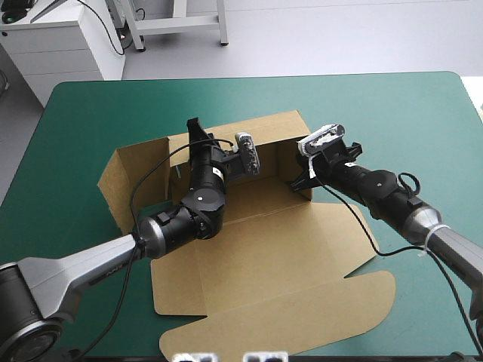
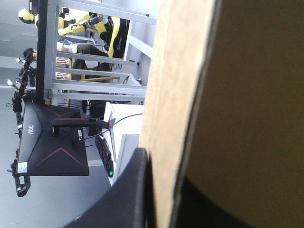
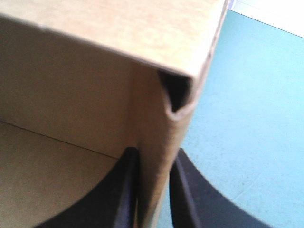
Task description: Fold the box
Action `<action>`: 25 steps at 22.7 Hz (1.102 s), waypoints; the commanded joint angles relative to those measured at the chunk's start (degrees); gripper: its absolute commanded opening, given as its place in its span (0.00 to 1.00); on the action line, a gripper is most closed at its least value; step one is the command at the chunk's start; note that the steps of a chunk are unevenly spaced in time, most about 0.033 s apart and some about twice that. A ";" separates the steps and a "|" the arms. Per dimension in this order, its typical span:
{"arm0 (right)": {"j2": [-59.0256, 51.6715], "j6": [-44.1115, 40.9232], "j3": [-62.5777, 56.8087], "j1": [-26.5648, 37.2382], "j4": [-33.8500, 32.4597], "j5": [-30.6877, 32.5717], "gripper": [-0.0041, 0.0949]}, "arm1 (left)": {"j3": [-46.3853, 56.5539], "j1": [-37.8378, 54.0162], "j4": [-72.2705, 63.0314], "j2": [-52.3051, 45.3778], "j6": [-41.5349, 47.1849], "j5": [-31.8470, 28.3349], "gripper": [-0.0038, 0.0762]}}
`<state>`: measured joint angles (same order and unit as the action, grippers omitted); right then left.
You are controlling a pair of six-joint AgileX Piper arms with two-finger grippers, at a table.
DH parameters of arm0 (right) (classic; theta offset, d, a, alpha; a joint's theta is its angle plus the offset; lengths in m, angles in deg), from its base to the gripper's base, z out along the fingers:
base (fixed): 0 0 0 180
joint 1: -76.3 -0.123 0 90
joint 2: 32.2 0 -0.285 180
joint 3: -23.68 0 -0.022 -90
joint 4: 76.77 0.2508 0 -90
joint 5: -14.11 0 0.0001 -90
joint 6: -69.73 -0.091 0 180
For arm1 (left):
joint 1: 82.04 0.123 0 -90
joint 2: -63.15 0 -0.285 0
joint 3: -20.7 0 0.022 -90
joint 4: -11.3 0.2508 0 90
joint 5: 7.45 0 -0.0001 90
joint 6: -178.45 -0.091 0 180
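The table [image 1: 83, 105] is viewed from above and behind, forward and down, so that the whole box [image 1: 256, 256] is taken in from well back. The left wrist view is set very near the far wall pinched in the left gripper [image 2: 164, 190], and is faced level along it into the room. The right wrist view is set equally near a wall corner at the right gripper [image 3: 154, 166], faced down past it onto the table. Only the box is shared by all three.
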<state>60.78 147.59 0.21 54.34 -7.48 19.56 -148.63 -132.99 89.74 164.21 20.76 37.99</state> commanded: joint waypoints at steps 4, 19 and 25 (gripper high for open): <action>-1.06 0.91 1.29 -0.49 0.45 9.48 0.02 | -1.20 -1.28 0.63 -1.95 1.89 -5.35 0.04; -1.06 -9.31 1.29 -0.49 -2.34 8.44 0.02 | -1.22 -10.98 -4.39 -8.94 -0.32 -1.03 0.82; -1.06 -9.65 1.29 -0.49 -2.34 8.21 0.02 | -1.22 -26.41 -5.05 -13.88 -12.81 8.34 0.45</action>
<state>61.07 138.58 0.34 54.31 -10.14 23.40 -148.26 -156.50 82.92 153.21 14.71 43.16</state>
